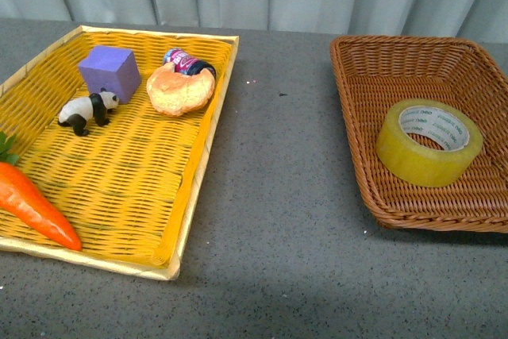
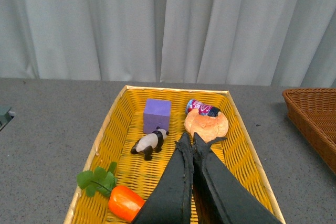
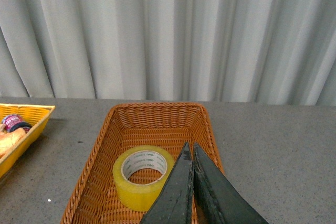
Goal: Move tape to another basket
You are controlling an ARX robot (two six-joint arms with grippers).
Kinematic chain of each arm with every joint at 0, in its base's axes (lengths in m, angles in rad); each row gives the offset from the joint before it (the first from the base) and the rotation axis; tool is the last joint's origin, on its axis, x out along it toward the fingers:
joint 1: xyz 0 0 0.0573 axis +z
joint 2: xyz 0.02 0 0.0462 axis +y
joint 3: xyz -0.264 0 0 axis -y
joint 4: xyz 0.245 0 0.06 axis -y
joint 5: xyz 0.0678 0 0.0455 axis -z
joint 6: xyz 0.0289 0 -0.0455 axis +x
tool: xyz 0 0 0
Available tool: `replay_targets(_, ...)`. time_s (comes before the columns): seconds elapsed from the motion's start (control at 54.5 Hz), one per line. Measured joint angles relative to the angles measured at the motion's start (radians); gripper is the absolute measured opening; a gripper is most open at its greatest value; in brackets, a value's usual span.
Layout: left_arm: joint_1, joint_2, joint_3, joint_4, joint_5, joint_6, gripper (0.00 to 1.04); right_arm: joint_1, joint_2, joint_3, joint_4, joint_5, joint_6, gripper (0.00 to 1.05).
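Observation:
The yellowish tape roll point(image 1: 429, 142) lies flat inside the dark brown wicker basket point(image 1: 373, 93) at the right of the table. It also shows in the right wrist view point(image 3: 142, 177), within the basket point(image 3: 157, 116). My right gripper point(image 3: 189, 148) is shut and empty, above the basket beside the tape. My left gripper point(image 2: 189, 137) is shut and empty, above the yellow tray near the croissant. Neither gripper shows in the front view.
The bright yellow flat tray point(image 1: 190, 188) at the left holds a purple cube point(image 1: 109, 73), a toy panda point(image 1: 87, 111), a croissant point(image 1: 181, 89), a small can point(image 1: 184, 59) and a carrot point(image 1: 36, 206). Grey tabletop lies between tray and basket. A curtain hangs behind.

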Motion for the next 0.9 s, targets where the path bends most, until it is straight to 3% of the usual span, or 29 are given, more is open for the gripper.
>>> replay_targets(0.11,0.000,-0.002,0.000,0.000,0.000,0.000,0.04,0.000,-0.120,0.000,-0.158,0.000,0.000,0.01)
replay_targets(0.312,0.000,-0.002,0.000,0.000,0.000,0.000,0.04,0.000,-0.172,0.000,-0.180,0.000,0.000,0.01)
replay_targets(0.348,0.000,-0.002,0.000,0.000,0.000,0.000,0.08,0.000,-0.172,0.000,-0.180,0.000,-0.001,0.02)
replay_targets(0.807,0.000,-0.002,0.000,0.000,0.000,0.000,0.92,0.000,-0.173,0.000,-0.180,0.000,0.000,0.84)
replay_targets(0.862,0.000,-0.002,0.000,0.000,0.000,0.001,1.00,0.000,-0.173,0.000,-0.180,0.000,0.000,0.93)
replay_targets(0.899,0.000,-0.002,0.000,0.000,0.000,0.002,0.99,0.000,-0.173,0.000,-0.180,0.000,0.001,0.98)
